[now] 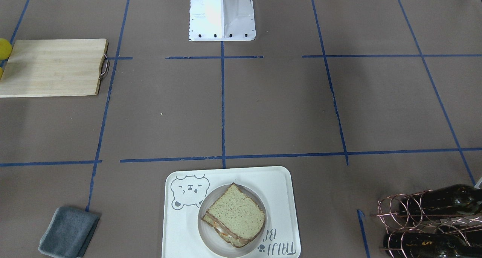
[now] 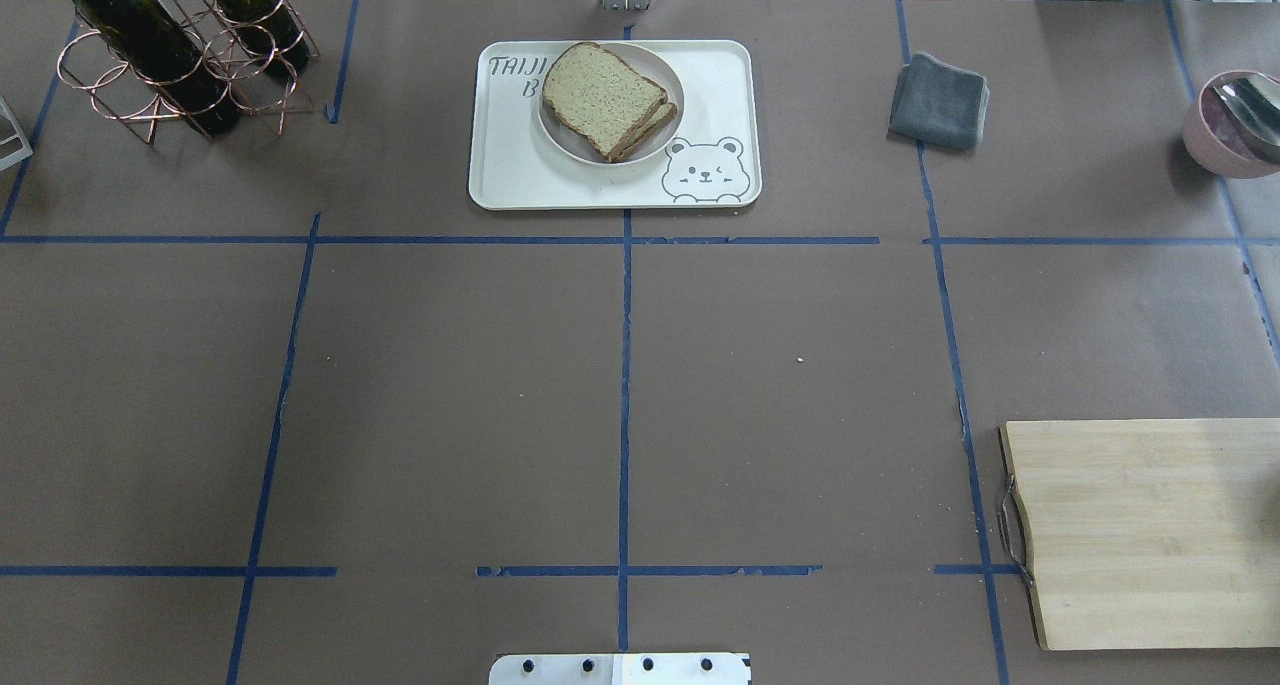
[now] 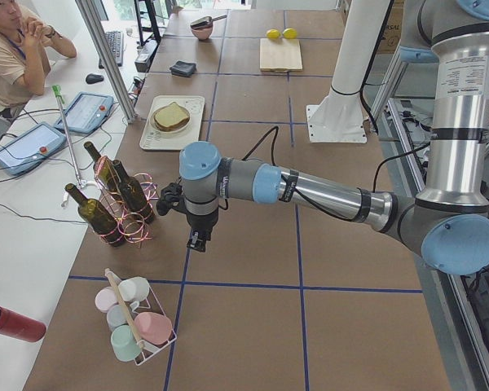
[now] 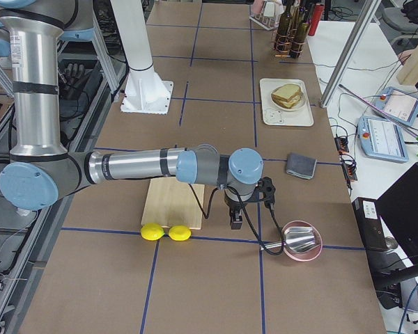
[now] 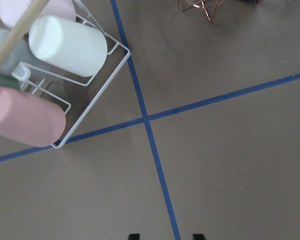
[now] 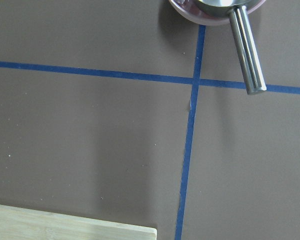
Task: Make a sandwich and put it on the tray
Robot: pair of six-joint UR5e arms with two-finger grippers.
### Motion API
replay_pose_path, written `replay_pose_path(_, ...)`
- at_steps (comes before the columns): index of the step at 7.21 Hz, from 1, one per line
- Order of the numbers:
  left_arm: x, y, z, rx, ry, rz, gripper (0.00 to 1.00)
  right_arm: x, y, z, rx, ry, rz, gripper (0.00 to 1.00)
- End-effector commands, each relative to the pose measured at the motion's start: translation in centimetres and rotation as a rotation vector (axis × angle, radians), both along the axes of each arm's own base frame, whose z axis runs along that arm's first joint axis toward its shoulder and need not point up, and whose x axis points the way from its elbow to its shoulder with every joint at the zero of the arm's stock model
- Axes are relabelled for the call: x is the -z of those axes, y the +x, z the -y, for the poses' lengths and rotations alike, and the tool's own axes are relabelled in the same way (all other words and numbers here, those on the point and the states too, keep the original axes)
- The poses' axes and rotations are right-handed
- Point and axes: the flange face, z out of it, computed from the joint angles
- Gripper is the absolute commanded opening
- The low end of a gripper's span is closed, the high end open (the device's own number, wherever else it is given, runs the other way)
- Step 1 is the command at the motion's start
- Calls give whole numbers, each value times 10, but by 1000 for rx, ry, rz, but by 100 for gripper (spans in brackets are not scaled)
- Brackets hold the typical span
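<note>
Left fingers [image 5: 133,236] stand apart, empty, over the counter [image 5: 230,175]; whether the right fingers [image 4: 235,223] are parted, I cannot tell. Far at twelve o'clock, the sandwich [image 2: 605,95] rests plated on the tray [image 2: 520,180]; seemingly finished, so park both arms clear, leaving it undisturbed.
</note>
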Motion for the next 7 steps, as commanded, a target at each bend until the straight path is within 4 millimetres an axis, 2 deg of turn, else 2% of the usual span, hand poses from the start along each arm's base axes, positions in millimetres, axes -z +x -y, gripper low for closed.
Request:
replay_pose_path(1, -15, 4, -12, -4, -52, -41, 100, 21, -15, -16, 46, 12, -51, 100)
replay_pose_path(2, -17, 6, -11, -7, -56, -42, 100, 35, -15, -25, 52, -9, -65, 100)
replay_pose_path(3, -18, 8, -11, -7, -61, -71, 100, 22, -14, -38, 70, -20, -75, 100)
replay_pose_path(4, -15, 9, -2, -11, -5, -75, 100, 21, -14, -38, 84, -6, -68, 100)
replay_pose_path(6, -49, 8, 5, -9, 18, -69, 100, 24, -15, -38, 85, 4, -61, 100)
replay_pose_path(7, -48, 8, 8, -12, 25, -65, 100, 29, -15, -35, 82, 46, -60, 100)
